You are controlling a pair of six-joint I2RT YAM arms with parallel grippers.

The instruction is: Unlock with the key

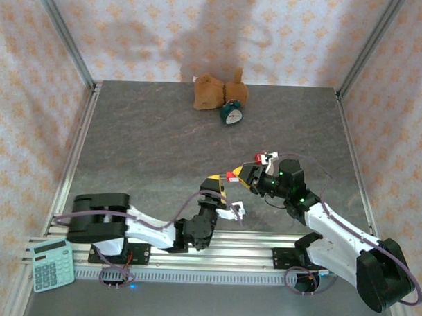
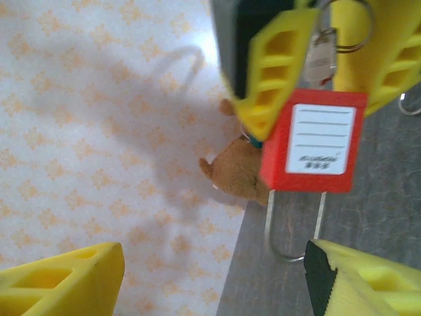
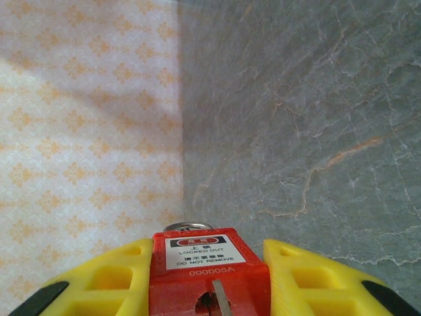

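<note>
A red padlock point(image 3: 207, 270) with a white "LOCKED OUT" label sits between the yellow fingers of my right gripper point(image 3: 209, 263), which is shut on its body. Its steel shackle point(image 3: 187, 226) points away from the wrist. A metal key blade point(image 3: 220, 299) stands in the keyhole. In the left wrist view the padlock point(image 2: 312, 141) hangs with its shackle point(image 2: 296, 230) downward, and the silver key point(image 2: 320, 56) with its ring is at the lock's top. My left gripper point(image 2: 217, 283) is open just below the shackle, holding nothing. In the top view the left gripper point(image 1: 220, 189) sits close beside the padlock point(image 1: 232, 176).
A brown plush toy point(image 1: 213, 92) and a teal alarm clock point(image 1: 231, 114) stand at the back of the grey table. A calculator point(image 1: 52, 265) lies at the near left corner. Patterned walls and metal posts enclose the table on three sides.
</note>
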